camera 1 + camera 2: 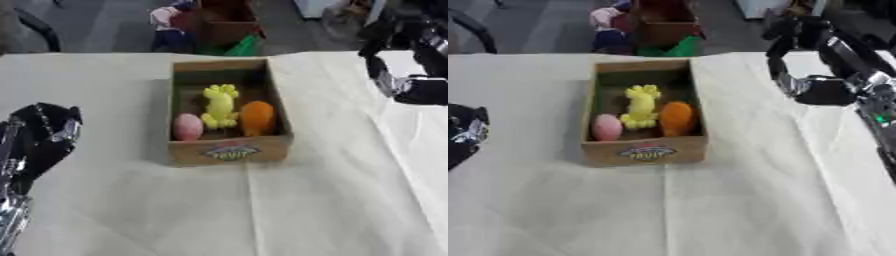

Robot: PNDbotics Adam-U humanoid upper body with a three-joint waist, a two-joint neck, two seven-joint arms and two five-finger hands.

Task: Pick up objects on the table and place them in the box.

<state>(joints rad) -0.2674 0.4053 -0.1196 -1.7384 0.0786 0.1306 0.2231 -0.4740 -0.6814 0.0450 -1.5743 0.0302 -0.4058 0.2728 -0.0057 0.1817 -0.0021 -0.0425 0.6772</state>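
Note:
A shallow cardboard box (229,151) with a printed label on its front wall stands in the middle of the table. Inside it lie a yellow toy (220,106), an orange object (257,118) to its right and a pink egg shape (187,127) to its left. My right hand (820,90) hovers to the right of the box near the table's far edge, its fingers relaxed and holding nothing. At the left edge, clear of the box, my left hand (42,131) hovers partly closed and empty.
A cream cloth (262,210) with creases covers the table. Beyond the far edge stand a brown crate (226,22), something green (245,46) and a pink and blue shape (166,25) on the floor.

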